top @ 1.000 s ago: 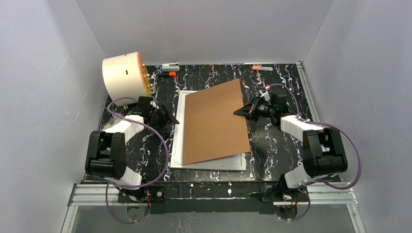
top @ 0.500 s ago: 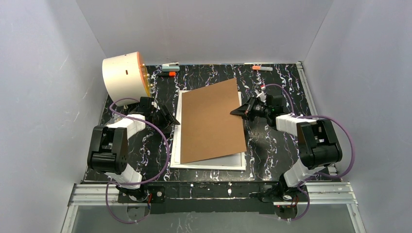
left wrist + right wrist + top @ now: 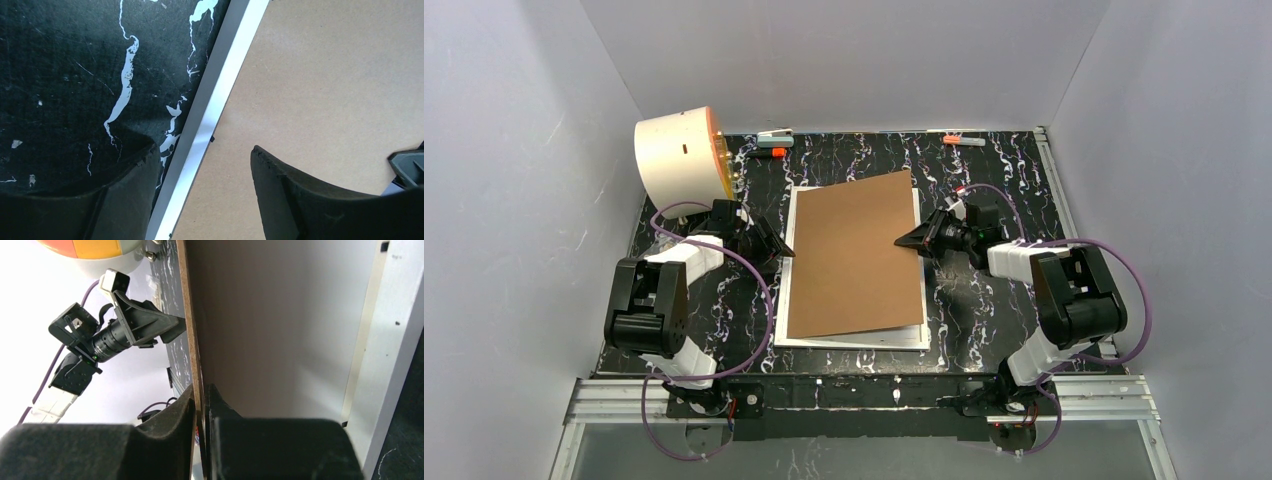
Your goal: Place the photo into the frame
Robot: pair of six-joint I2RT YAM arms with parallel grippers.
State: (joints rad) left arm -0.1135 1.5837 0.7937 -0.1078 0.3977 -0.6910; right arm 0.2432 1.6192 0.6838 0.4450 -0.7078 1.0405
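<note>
The white frame lies flat mid-table; its white rim also shows in the left wrist view and the right wrist view. A loose brown backing board covers almost all of it, slightly askew. My right gripper is shut on the board's right edge and holds that edge lifted a little off the frame. My left gripper is open and empty, its jaws straddling the frame's left rim. The photo is hidden from every view.
A white cylinder with an orange face stands at the back left. An orange marker and clips lie along the back edge. Grey walls close in both sides.
My right gripper has moved left with the backing board, swinging it from a skewed pose to lie nearly square over the frame. The left arm has barely moved.
</note>
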